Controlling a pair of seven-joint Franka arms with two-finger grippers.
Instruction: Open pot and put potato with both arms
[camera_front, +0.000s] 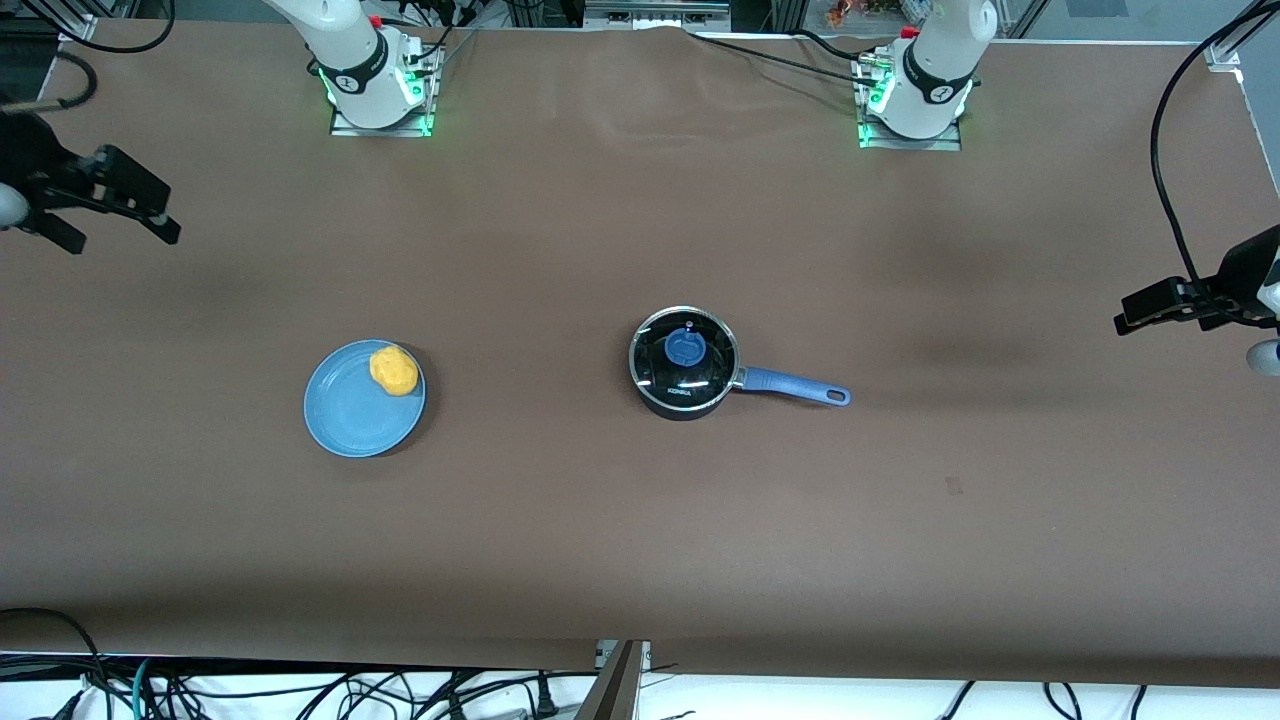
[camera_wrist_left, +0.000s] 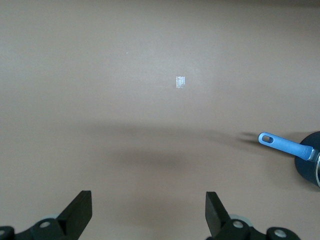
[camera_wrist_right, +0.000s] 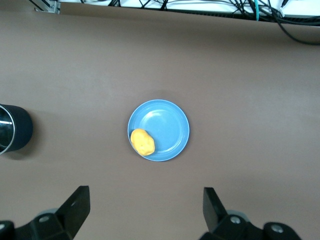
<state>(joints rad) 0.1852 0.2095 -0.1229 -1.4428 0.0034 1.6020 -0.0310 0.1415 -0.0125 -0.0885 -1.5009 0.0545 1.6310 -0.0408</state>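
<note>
While both spread-fingered grippers, left (camera_wrist_left: 148, 215) and right (camera_wrist_right: 145, 212), hover at the table's ends, the lidded black "KONKA" saucepan (camera_front: 686, 363) sits between them; the yellow potato (camera_front: 393, 369) rests on a blue plate (camera_front: 345, 420).

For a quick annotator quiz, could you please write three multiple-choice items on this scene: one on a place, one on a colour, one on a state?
1. Where is the potato?
A. In the pot
B. On the plate
C. On the bare table

2. What colour is the pot handle?
A. Blue
B. Red
C. Green

3. What state is the pot in?
A. Lid off
B. Tipped over
C. Lid on

Answers:
1. B, it sits at the rim of the plate.
2. A, the long handle is blue.
3. C, the glass lid covers it.
</note>
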